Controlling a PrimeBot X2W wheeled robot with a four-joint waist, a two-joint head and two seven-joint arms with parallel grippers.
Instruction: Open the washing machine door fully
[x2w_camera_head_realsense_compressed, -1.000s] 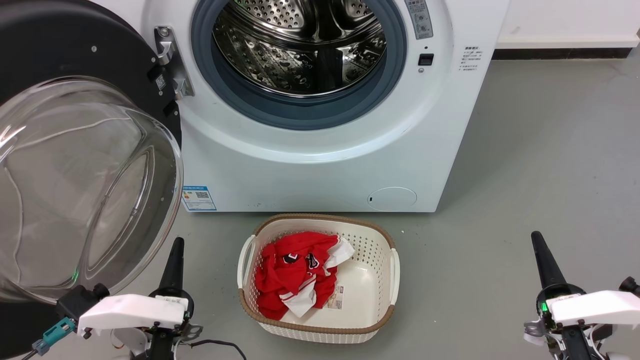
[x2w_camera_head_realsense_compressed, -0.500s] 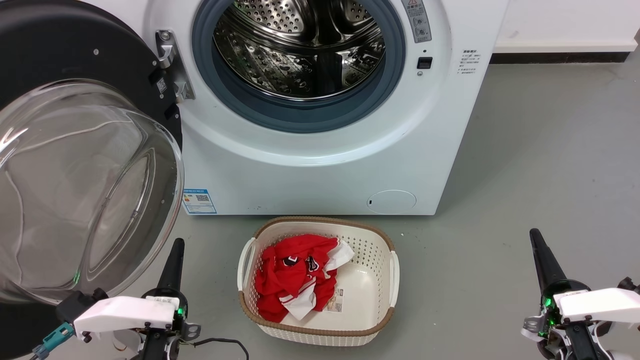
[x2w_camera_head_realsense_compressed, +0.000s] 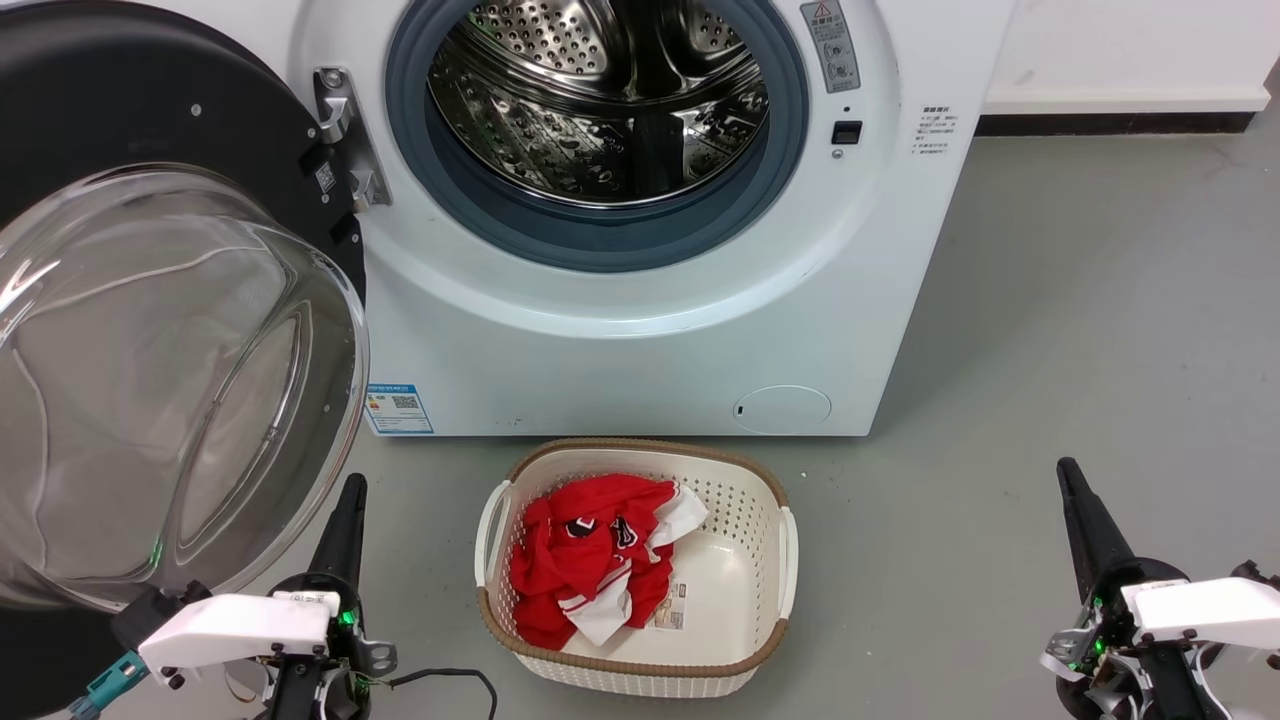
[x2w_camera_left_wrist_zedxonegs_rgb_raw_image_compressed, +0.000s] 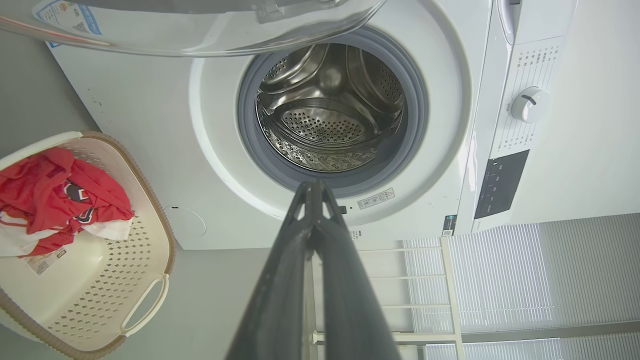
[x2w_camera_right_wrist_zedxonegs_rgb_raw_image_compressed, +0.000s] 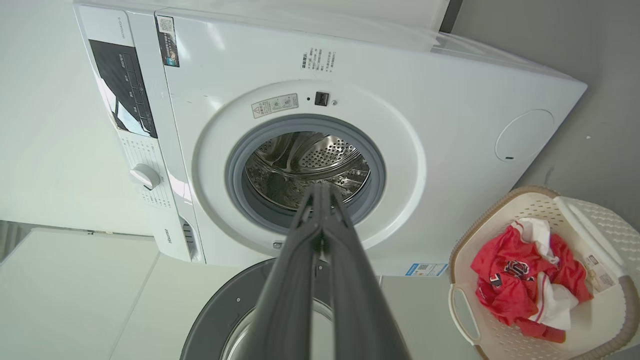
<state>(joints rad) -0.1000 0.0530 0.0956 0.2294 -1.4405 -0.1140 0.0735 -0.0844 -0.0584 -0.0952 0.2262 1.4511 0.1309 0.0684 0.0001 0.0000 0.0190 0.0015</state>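
Drum (x2w_camera_head_realsense_compressed: 600, 110) of perforated steel lies bare in the white boxy washing machine (x2w_camera_head_realsense_compressed: 640, 340); its round glossy black washing machine door (x2w_camera_head_realsense_compressed: 170, 350) stands swung wide left of it. The left gripper (x2w_camera_head_realsense_compressed: 352, 485) and right gripper (x2w_camera_head_realsense_compressed: 1066, 470), fingers together, hover before it.

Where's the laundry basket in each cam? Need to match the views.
Head view: laundry basket at bottom centre, in front of the washing machine.
Left wrist view: basket in the lower left corner, cut off by the edge.
Right wrist view: basket in the lower right corner, cut off by the edge.
Shared landmark: the machine's round cap, low on its front near the basket.
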